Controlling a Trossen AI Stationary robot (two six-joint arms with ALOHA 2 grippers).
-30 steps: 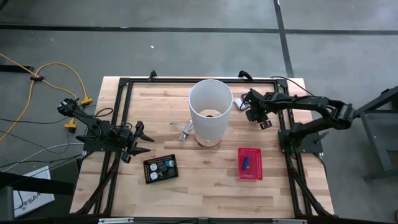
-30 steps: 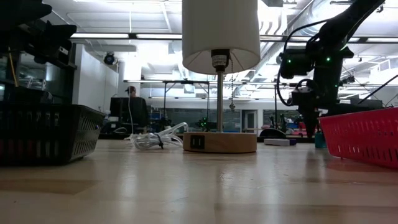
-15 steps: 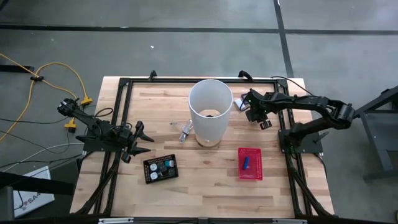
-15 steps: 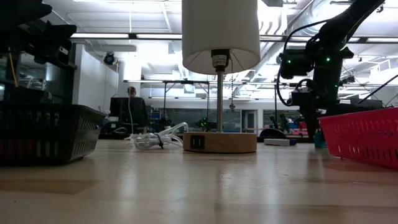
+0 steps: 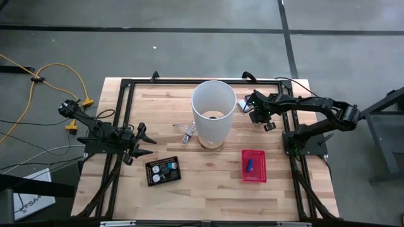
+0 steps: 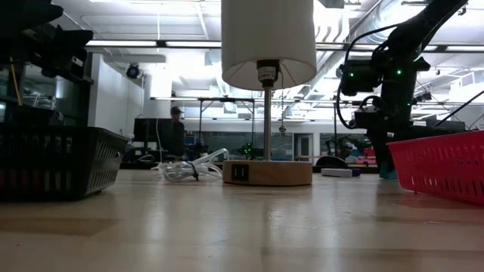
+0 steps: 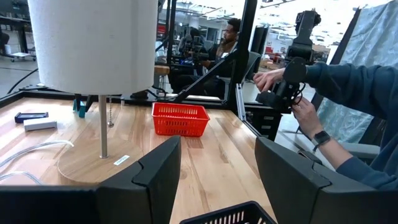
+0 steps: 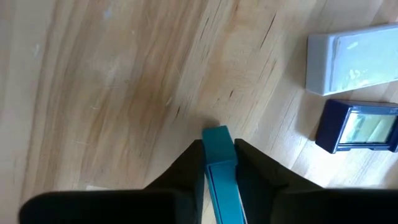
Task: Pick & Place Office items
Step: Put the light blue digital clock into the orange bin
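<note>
My right gripper [image 5: 253, 112] stands at the table's far right, behind the lamp, shut on a small teal piece [image 8: 216, 138]. In the low view that gripper [image 6: 384, 162] reaches down to the table top. Beside it, a white block [image 8: 351, 59] and a dark blue block [image 8: 359, 127] lie flat on the wood. The red mesh basket [image 5: 254, 166] holds a short blue stick [image 5: 249, 166]. The black tray [image 5: 163, 171] carries several small pieces. At the table's left edge my left gripper [image 5: 146, 142] waits open, with nothing between its fingers. My right gripper pinches the teal piece between its two fingers [image 8: 189, 163], which press on its two long sides [image 8: 219, 163]. The fingers come from above, pointing down, and lie along the piece. Its end [image 8: 216, 132] sticks out past the fingertips, toward the wood; whether it touches, I cannot tell.
A lamp with a tall white shade [image 5: 213, 112] stands on a round wooden base in the middle of the table, with a coiled clear cable [image 5: 188, 132] at its left. A black frame [image 5: 124, 113] borders the table. A person [image 7: 348, 87] stands beyond the right edge.
My right gripper has shut on the teal piece, staying where it was at the table's far right. The piece has not moved.
</note>
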